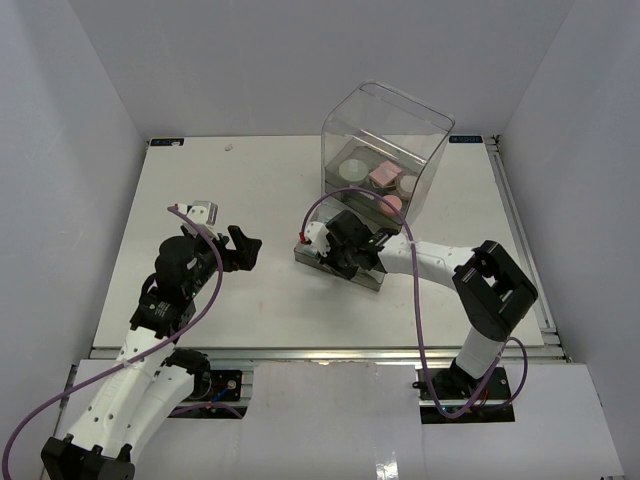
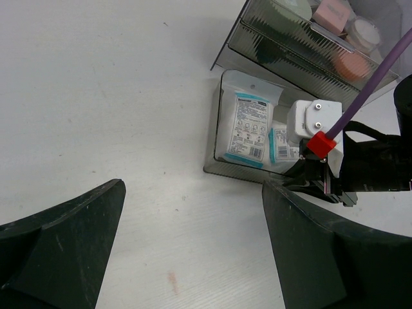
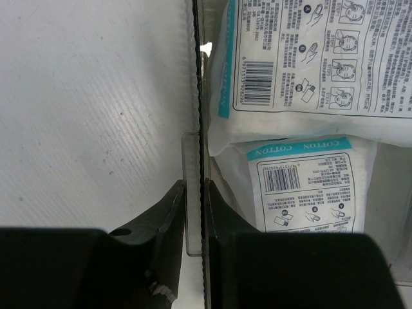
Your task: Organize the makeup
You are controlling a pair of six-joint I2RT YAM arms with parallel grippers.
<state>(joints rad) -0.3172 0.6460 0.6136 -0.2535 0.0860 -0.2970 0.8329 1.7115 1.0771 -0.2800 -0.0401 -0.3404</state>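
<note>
A larger white-blue sachet and a smaller sachet were laid flat, printed sides up, in a drawer near the worktop's middle. A pink square puff, a pink round puff and a white round pad were kept nearer the far right corner.

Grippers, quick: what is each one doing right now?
Left gripper: open, holding nothing.
Right gripper: shut on the front wall of the pulled-out drawer.
</note>
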